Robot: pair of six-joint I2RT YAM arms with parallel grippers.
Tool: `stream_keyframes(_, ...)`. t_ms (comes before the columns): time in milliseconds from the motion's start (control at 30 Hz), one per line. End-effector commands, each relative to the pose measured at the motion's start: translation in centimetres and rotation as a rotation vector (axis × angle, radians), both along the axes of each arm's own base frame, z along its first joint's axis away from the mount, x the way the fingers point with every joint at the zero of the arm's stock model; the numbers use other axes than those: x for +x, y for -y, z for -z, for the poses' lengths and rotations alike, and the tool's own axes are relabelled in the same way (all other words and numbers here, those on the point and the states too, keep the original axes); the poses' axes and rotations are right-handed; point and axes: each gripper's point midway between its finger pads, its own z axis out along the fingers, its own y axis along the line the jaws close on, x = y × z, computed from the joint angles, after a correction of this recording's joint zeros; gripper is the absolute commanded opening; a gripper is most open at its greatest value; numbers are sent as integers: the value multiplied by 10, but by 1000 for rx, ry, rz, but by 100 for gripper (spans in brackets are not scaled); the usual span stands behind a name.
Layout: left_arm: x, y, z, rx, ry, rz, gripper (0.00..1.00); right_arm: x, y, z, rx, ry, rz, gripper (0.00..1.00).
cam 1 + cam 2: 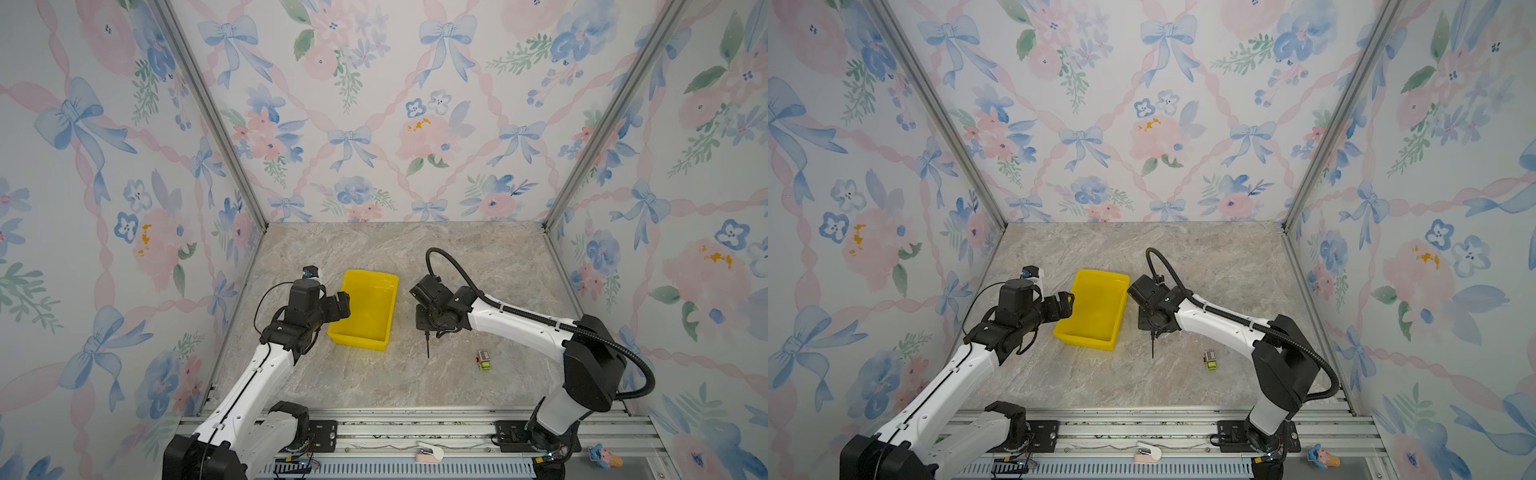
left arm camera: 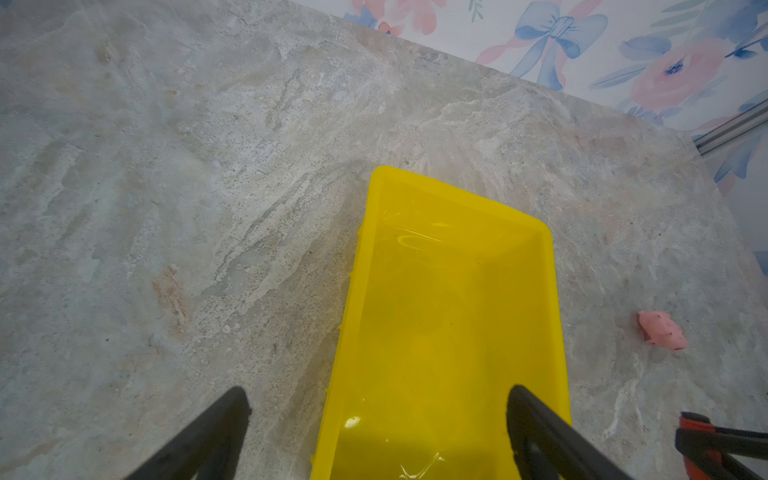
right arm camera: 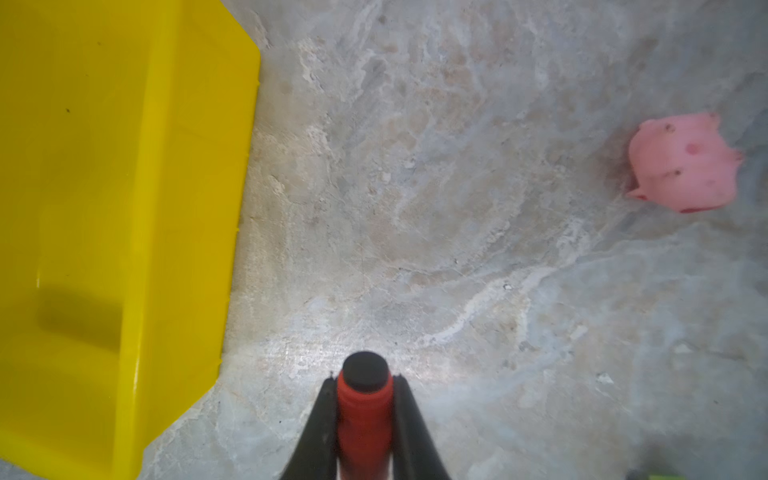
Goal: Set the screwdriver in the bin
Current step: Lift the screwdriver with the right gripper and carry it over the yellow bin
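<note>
The yellow bin (image 1: 359, 341) (image 1: 1088, 343) stands left of the table's middle with nothing in it. My right gripper (image 1: 427, 329) (image 1: 1152, 330) (image 3: 365, 380) hovers just right of the bin, shut on the red-orange handle of the screwdriver (image 3: 363, 415). The thin dark shaft (image 1: 427, 347) (image 1: 1153, 347) sticks out toward the table's front. The bin's wall (image 3: 195, 166) is close beside the handle in the right wrist view. My left gripper (image 1: 343, 305) (image 1: 1065, 305) (image 2: 379, 394) is open over the bin's left rim (image 2: 353, 316), holding nothing.
A pink toy pig (image 3: 681, 164) (image 2: 660, 330) lies on the marble table beyond the right gripper. A small green and brown toy car (image 1: 483, 360) (image 1: 1210, 359) sits near the right arm. Flowered walls close in the back and both sides.
</note>
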Motion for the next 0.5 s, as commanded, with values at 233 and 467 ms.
stream_keyframes(233,-5,-10,5,2,-6,-50,97,15,-13,-58,79,68,12,0)
stream_keyframes(467,-7,-10,8,1,-11,-55,97,26,-31,-87,162,114,21,0)
